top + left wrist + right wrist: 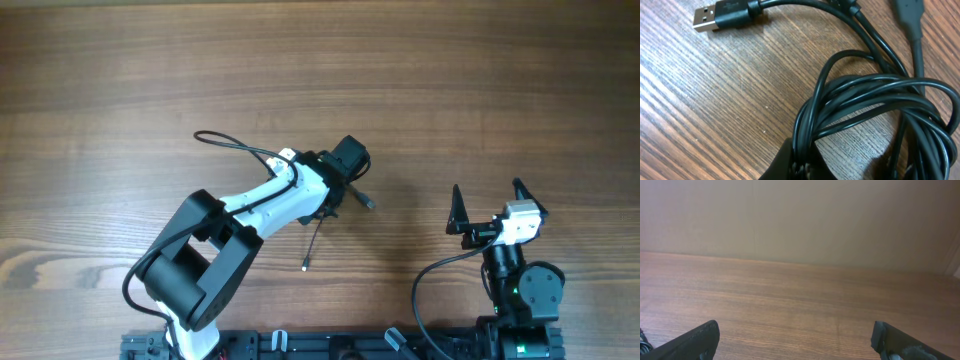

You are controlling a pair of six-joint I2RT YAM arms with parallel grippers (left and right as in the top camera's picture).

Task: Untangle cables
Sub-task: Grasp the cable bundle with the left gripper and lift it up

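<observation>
Left wrist: cables (pixel 865 100) are one knotted bundle, several loops crossing, one USB plug (pixel 707 17) loose at 10 o'clock. Left gripper (pixel 800 169) has its jaws together at 6 o'clock of the frame, and loop strands look pinched in them. Overhead: the bundle sits near mid-table (pixel 120 80) under the left wrist, with one plug end poking out at 3 o'clock and a thin tail running to 6. Right gripper (pixel 487 190) is parked at 4 o'clock of the table, jaws wide apart and empty. My read: early stage, first grab only. No cord is separated or laid out; all the pulling apart is left.
</observation>
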